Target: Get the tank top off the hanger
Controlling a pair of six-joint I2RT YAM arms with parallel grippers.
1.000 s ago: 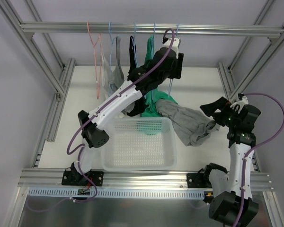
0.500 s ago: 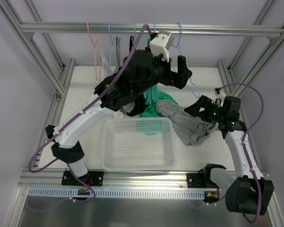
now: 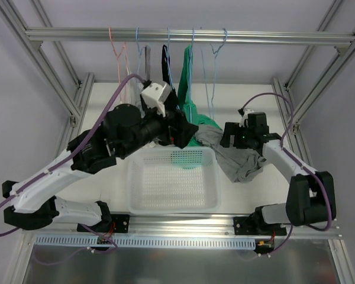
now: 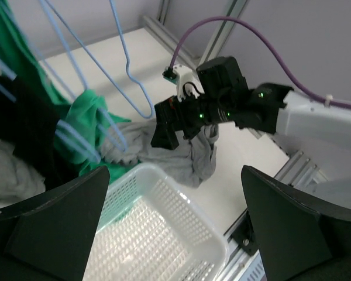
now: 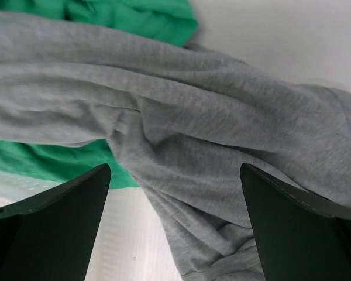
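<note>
Rail (image 3: 254,38): spans the far side and carries a row of hangers, some with garments on them
Table (image 3: 100,106): white, with cloth and basket on it
Basket (image 3: 130,189): white mesh, near the middle; nothing grey lies inside
Tank top (image 3: 239,160): crumpled on the table just right of the basket, its far edge touching the green top (image 5: 134,14); apparently free of any wire
Hanger (image 4: 128,70): light blue and bare, hanging from the rail, apart from the grey cloth
Risk, cloth: a pinch near the grey-green border could gather both garments, since they overlap there
Risk, snag: lifting away low over the folds could drag the jersey if a finger catches a wrinkle
Risk, rack: the left wrist sits close to the hanging pieces, so a swing toward the rail could knock a hanger loose
Left arm (image 3: 77,160): stretched high over the table, wrist above the basket's far edge
Right arm (image 3: 284,160): elbow bent, wrist reaching inward over the tank top
Left gripper (image 4: 175,170): fingers spread wide, nothing between them
Right gripper (image 5: 174,167): fingers spread wide, poised just above the grey fabric without gripping it
</note>
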